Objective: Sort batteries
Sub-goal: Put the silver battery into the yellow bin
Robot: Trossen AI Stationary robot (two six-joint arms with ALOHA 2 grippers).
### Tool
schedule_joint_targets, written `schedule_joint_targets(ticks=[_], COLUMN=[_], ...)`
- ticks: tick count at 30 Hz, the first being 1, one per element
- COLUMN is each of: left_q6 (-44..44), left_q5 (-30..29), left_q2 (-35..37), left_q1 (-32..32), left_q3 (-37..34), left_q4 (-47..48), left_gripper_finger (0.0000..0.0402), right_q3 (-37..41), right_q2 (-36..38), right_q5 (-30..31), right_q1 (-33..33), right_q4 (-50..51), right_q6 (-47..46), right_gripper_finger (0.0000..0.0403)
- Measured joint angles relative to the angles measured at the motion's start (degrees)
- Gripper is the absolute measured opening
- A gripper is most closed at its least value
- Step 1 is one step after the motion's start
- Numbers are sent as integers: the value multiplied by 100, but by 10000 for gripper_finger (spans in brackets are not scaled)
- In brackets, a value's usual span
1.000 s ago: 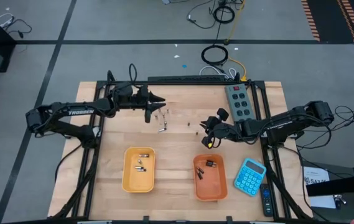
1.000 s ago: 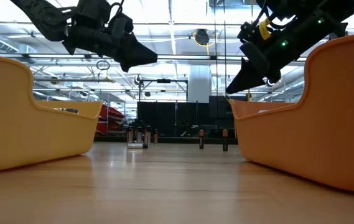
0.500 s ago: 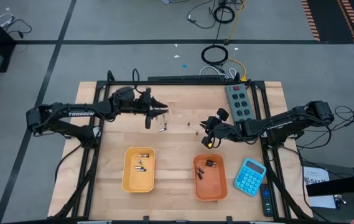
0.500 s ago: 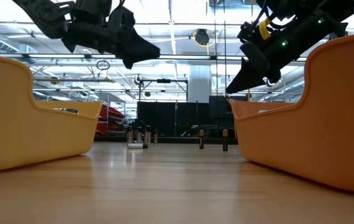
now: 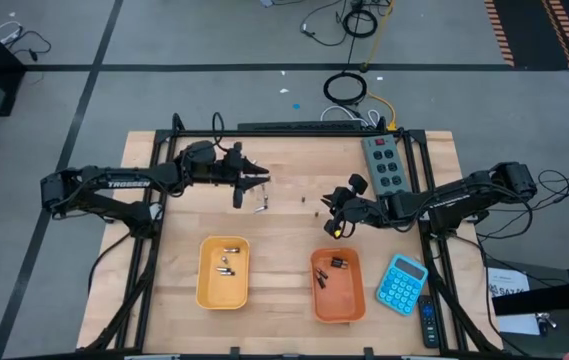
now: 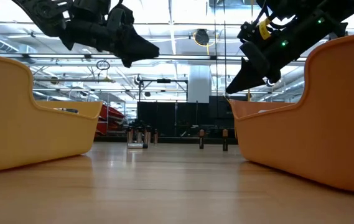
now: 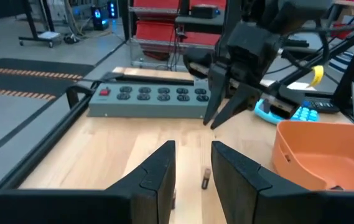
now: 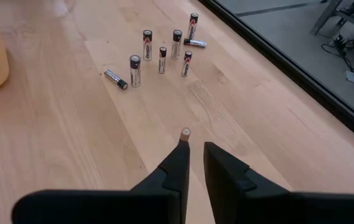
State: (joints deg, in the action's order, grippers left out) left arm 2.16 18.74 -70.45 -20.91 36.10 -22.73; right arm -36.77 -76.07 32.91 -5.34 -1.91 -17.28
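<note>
Several small batteries (image 8: 162,53) stand or lie loose on the wooden table (image 5: 284,230); in the high view they show at the far middle (image 5: 261,196). One small battery (image 8: 185,134) stands upright just beyond my right gripper's (image 8: 193,163) fingertips; the gripper hovers narrowly open and empty (image 5: 330,206). My left gripper (image 7: 193,168) is open and empty, above the cluster (image 5: 260,180), with a small dark battery (image 7: 205,180) standing on the table beyond its fingers. A yellow tray (image 5: 223,272) and an orange tray (image 5: 338,285) hold sorted batteries.
A grey power strip (image 5: 384,163) lies at the far right of the table. A blue calculator (image 5: 402,283) sits right of the orange tray. A dark frame rail (image 5: 304,129) runs along the far edge. The two grippers face each other across a short gap (image 7: 232,102).
My left gripper has swung a little toward the table's near edge, closer to the loose batteries, staying open. My right gripper has kept still.
</note>
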Motion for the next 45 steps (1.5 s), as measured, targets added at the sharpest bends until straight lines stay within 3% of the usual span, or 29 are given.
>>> schedule_joint_targets(ticks=[8, 17, 26, 31, 40, 45], left_q6=[-31, 8, 117, -50, -175, -77], left_q5=[-142, -751, -824, -829, -850, -570], left_q2=[933, 923, 985, 983, 983, 983], left_q1=[74, 824, 1014, 1031, 851, 851], left_q3=[0, 0, -4, -468, -793, -804], left_q4=[882, 1328, 1161, 439, 369, 140], left_gripper_finger=[111, 111, 111, 111, 111, 111], right_q3=[0, 0, 0, 0, 0, 0], right_q2=[0, 0, 0, 0, 2, 2], right_q5=[0, 0, 0, 0, 0, 0], right_q1=[-1, -1, -2, -2, -1, -2], right_q4=[-1, -2, 0, 0, 0, 0], right_q6=[0, 0, 0, 0, 0, 0], right_gripper_finger=[38, 38, 38, 38, 38, 38])
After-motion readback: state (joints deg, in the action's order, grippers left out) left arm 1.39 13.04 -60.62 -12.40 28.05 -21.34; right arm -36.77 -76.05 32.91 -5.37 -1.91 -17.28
